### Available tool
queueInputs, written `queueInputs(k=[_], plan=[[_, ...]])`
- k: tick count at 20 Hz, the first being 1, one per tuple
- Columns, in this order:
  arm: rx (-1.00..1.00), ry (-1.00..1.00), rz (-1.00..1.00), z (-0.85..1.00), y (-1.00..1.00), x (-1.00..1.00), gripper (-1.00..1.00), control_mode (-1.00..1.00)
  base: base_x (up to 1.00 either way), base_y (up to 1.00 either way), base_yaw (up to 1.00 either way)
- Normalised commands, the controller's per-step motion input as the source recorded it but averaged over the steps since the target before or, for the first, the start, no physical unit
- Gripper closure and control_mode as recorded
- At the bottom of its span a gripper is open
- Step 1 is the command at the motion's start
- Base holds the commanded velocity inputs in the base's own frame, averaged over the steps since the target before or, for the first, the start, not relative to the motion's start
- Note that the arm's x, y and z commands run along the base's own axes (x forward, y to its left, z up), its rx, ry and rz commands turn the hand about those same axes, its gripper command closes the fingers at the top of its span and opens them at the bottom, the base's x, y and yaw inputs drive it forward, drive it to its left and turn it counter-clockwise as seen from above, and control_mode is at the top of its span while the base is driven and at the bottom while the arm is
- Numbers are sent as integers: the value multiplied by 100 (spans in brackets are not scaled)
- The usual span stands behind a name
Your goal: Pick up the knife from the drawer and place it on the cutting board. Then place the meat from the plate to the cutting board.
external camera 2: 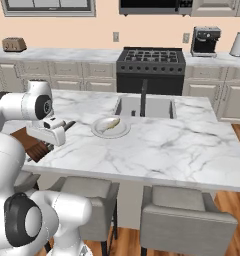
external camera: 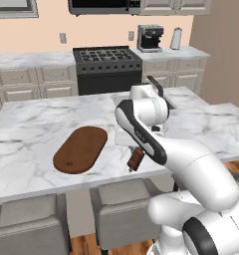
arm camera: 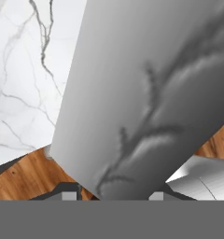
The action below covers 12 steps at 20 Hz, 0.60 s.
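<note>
The cutting board (external camera: 80, 149) lies flat on the left part of the marble counter (external camera: 32, 119), and its dark top is bare: neither of the two things meant for it is there yet.

Just right of the board, at the near edge of the counter, the knife (external camera: 135, 159) hangs under the arm's wrist, its reddish-brown handle pointing down and clear of the board. In the hand view the grey blade runs broad and slanted between the two finger tips of the claw (arm camera: 113, 197), so the claw appears narrowed onto the knife and carrying it. The knife is out of the drawer, then, and the first pick looks done; setting it down on the board is the step in hand, and it calls for a short move leftward and down.

Further right, in the middle of the counter and well apart from the board, the plate (external camera 2: 98, 132) sits near the sink (external camera 2: 144, 107), with the pale meat (external camera 2: 111, 124) lying in it, untouched. The whole second half of the task is left: releasing the knife, reaching to the plate, lifting the meat and bringing it to the board.
</note>
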Motion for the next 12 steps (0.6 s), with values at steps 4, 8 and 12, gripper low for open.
queueInputs(k=[4, 8, 12], plan=[[0, 0, 0, 0, 0, 0, 100, 100, 39, 86, 58], [0, 0, 0, 0, 0, 0, 100, 100, -8, 100, 65], [0, 0, 0, 0, 0, 0, 100, 100, -67, 83, 40]])
